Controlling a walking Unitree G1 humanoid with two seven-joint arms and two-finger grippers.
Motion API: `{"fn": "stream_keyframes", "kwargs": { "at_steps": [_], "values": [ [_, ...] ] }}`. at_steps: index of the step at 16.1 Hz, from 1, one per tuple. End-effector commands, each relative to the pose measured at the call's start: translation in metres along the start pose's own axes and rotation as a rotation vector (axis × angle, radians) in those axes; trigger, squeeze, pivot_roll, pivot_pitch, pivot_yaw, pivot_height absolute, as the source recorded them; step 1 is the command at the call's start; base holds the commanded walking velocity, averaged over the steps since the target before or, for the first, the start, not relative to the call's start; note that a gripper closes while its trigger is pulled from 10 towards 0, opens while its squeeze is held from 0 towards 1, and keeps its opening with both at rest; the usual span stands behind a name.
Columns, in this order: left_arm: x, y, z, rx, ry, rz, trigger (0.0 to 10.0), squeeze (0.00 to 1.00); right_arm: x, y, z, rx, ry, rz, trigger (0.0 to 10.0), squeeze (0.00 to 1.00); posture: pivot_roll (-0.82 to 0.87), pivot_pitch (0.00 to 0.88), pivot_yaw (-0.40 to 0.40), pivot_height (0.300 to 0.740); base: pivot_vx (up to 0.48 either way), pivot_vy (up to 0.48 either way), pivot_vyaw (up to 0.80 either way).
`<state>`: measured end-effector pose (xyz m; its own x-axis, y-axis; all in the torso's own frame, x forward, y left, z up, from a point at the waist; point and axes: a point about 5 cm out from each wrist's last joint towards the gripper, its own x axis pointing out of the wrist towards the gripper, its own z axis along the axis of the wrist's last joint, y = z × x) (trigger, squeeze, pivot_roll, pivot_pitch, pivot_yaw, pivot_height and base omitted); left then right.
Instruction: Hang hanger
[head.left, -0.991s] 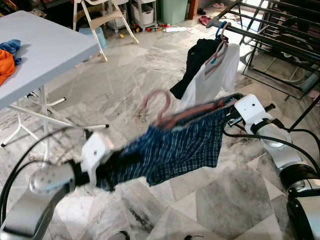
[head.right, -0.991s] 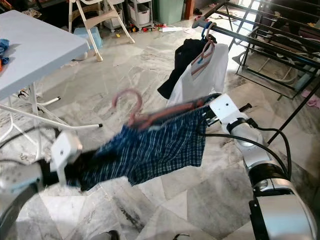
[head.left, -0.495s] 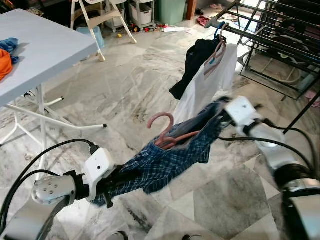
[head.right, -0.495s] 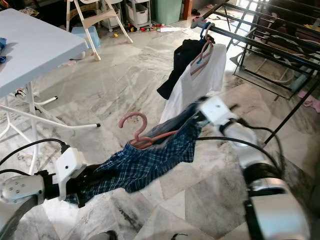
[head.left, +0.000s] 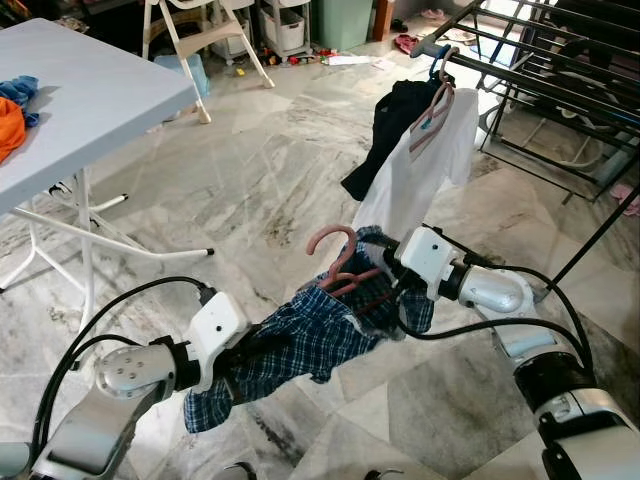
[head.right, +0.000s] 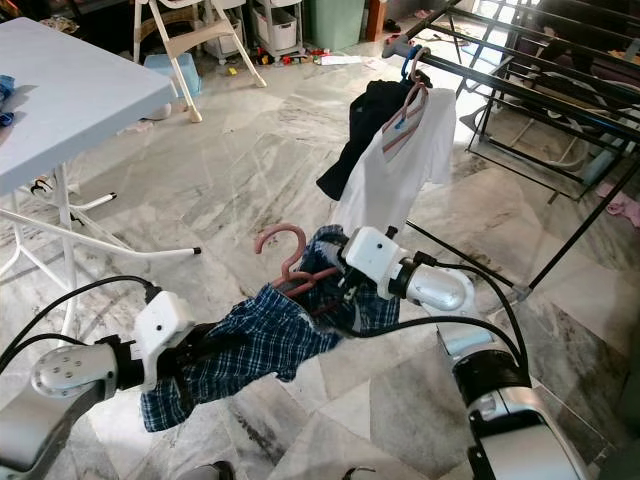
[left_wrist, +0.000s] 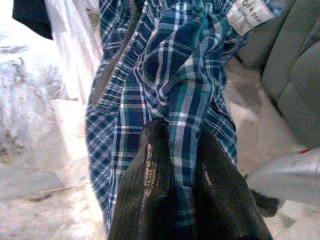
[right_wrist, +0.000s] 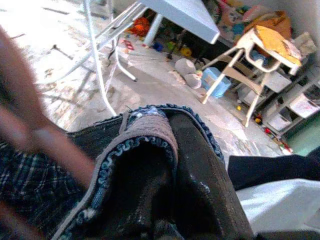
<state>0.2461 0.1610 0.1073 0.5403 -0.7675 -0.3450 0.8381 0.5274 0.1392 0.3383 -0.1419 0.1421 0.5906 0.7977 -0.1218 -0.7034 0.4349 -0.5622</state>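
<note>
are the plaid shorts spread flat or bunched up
Bunched up: the plaid shorts sag crumpled between the left pincer and right pincer, under the pink hanger.

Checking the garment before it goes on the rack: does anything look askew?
Yes. The plaid shorts sag bunched between the left gripper and right gripper, and the pink hanger sits tilted in the crumpled waistband.

White garment label sewn inside the plaid shorts carries dark lettering, too blurred to read.
</note>
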Motion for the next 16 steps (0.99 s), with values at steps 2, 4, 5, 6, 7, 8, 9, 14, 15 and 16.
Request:
{"fn": "stream_keyframes", "kwargs": {
  "at_steps": [2, 4, 5, 6, 7, 8, 9, 14, 15, 16],
  "values": [
    [0.005, 0.010, 0.003, 0.076, 0.006, 0.070, 0.0, 0.00, 0.004, 0.004, 0.006, -0.039, -0.001, 0.039, 0.0, 0.00, -0.03, 0.123, -0.003, 0.740, 0.000, 0.000, 0.00],
    [0.009, 0.019, 0.003, 0.121, 0.012, 0.145, 0.0, 0.00, 0.008, 0.005, 0.009, -0.060, 0.004, 0.036, 10.0, 0.00, -0.03, 0.120, -0.002, 0.740, 0.000, 0.000, 0.00],
    [0.011, 0.022, 0.006, 0.121, -0.016, 0.186, 0.0, 0.00, 0.011, 0.005, 0.007, -0.050, 0.021, 0.004, 10.0, 0.00, -0.03, 0.120, -0.002, 0.740, 0.000, 0.000, 0.00],
    [0.014, 0.021, 0.007, 0.121, -0.032, 0.191, 0.0, 0.00, 0.012, 0.004, 0.005, -0.033, 0.044, -0.032, 10.0, 1.00, -0.02, 0.118, -0.002, 0.740, 0.000, 0.000, 0.00],
    [0.015, 0.020, 0.006, 0.123, -0.033, 0.184, 0.0, 0.00, 0.013, 0.004, 0.004, -0.033, 0.052, -0.047, 10.0, 1.00, -0.02, 0.117, -0.002, 0.740, 0.000, 0.000, 0.00],
    [0.016, 0.019, 0.006, 0.124, -0.034, 0.184, 0.0, 0.00, 0.014, 0.004, 0.004, -0.056, 0.055, -0.059, 10.0, 1.00, -0.02, 0.116, -0.002, 0.740, 0.000, 0.000, 0.00],
    [0.017, 0.019, 0.005, 0.122, -0.036, 0.188, 0.0, 0.00, 0.014, 0.002, 0.003, -0.102, 0.075, -0.085, 10.0, 1.00, -0.02, 0.114, -0.001, 0.740, 0.000, 0.000, 0.00],
    [0.028, 0.026, 0.003, 0.152, -0.078, 0.313, 0.0, 0.00, 0.018, -0.005, 0.006, -0.343, 0.123, -0.240, 10.0, 1.00, -0.03, 0.111, 0.003, 0.740, 0.000, 0.000, 0.00],
    [0.030, 0.029, 0.004, 0.184, -0.082, 0.344, 0.0, 0.00, 0.019, -0.006, 0.011, -0.348, 0.097, -0.263, 10.0, 1.00, -0.03, 0.111, 0.004, 0.740, 0.000, 0.000, 0.00],
    [0.030, 0.032, 0.004, 0.212, -0.083, 0.378, 0.0, 0.00, 0.020, -0.007, 0.015, -0.369, 0.075, -0.292, 10.0, 1.00, -0.03, 0.110, 0.006, 0.740, 0.000, 0.000, 0.00]
  ]
}}
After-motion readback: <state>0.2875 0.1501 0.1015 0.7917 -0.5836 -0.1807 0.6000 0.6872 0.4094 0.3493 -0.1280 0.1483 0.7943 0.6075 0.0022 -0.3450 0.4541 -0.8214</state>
